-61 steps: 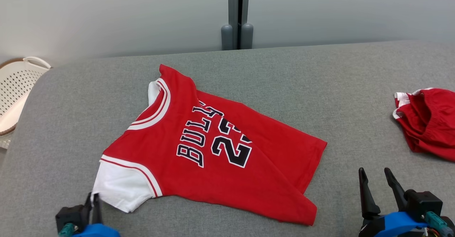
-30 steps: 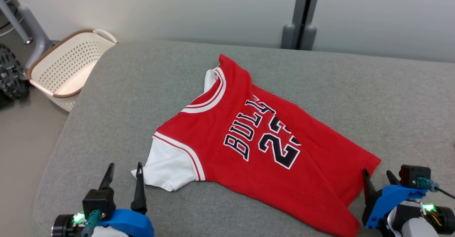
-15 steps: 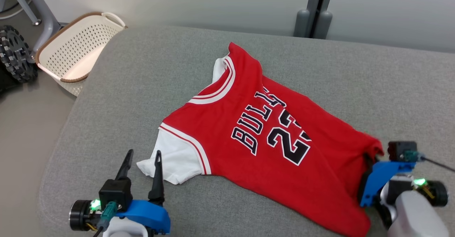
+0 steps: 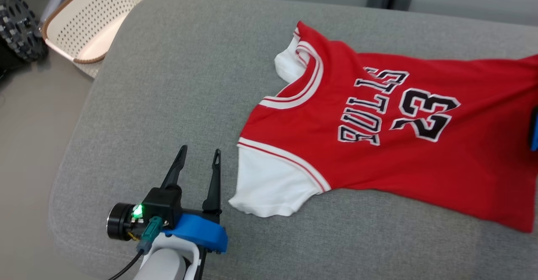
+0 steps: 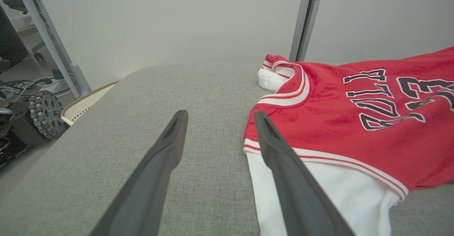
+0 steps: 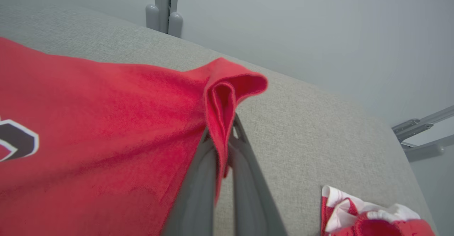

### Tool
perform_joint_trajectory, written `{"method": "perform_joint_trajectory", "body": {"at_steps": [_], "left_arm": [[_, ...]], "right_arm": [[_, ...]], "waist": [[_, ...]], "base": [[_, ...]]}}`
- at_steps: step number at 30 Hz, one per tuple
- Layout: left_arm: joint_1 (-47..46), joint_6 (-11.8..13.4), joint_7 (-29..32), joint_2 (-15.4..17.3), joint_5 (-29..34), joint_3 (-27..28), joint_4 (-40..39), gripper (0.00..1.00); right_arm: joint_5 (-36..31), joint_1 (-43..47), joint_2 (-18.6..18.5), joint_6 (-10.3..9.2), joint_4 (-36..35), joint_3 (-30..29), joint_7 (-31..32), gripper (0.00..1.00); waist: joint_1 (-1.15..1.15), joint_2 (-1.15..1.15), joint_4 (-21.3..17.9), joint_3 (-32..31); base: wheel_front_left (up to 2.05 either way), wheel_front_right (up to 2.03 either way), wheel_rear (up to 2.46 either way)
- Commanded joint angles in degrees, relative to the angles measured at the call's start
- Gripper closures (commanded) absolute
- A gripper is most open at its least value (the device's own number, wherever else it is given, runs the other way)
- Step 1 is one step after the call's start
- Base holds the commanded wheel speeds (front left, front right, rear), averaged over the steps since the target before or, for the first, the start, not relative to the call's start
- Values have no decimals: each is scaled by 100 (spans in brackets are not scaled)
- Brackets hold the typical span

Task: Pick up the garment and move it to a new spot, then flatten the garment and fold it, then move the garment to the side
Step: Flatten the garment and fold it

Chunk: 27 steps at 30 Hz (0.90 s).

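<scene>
The garment (image 4: 378, 145) is a red jersey with white sleeves and "BULLS 23" on it, spread across the grey cushion (image 4: 168, 82). My left gripper (image 4: 200, 150) is open, low over the cushion just left of the near white sleeve (image 4: 273, 183). In the left wrist view, the left gripper (image 5: 220, 115) has bare cushion between its fingers, and its right finger lies along the sleeve's edge (image 5: 255, 179). My right gripper (image 6: 223, 129) is shut on a bunched red hem corner (image 6: 230, 83) of the garment (image 6: 106, 122), lifted a little off the cushion.
A white perforated basket (image 4: 84, 23) stands on the floor past the cushion's left edge, next to a toothed black wheel (image 4: 19, 23). Another red and white cloth bundle (image 6: 372, 222) lies on the cushion near my right gripper. Grey partition posts (image 6: 163, 16) stand behind.
My right gripper has shut on the hem corner and drawn it right, stretching the jersey out. The head camera has swung down and left. The left gripper stays open by the sleeve.
</scene>
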Motion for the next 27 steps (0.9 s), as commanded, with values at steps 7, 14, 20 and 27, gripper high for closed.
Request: {"method": "perform_joint_trajectory", "body": {"at_steps": [7,14,20,27], "left_arm": [[-413,-120,-34,-256,170,-41,-120,0],[-596,-254,-35,-418,312,-64,-45,0],[-578,-318,-36,-496,356,19,78,0],[-458,-404,-35,-552,409,153,288,0]], "right_arm": [[-190,-747,-563,-1,351,-7,-26,100],[-590,-1183,-425,-1,654,-146,-298,0],[-831,-1268,-157,-1,878,-135,-716,0],[-620,-1125,162,-1,1020,74,-1443,0]], "waist": [[-1,0,266,379],[-1,0,280,439],[-1,0,73,349],[-1,0,-387,27]], "base": [[0,0,0],[0,0,0],[0,0,0],[0,0,0]]}}
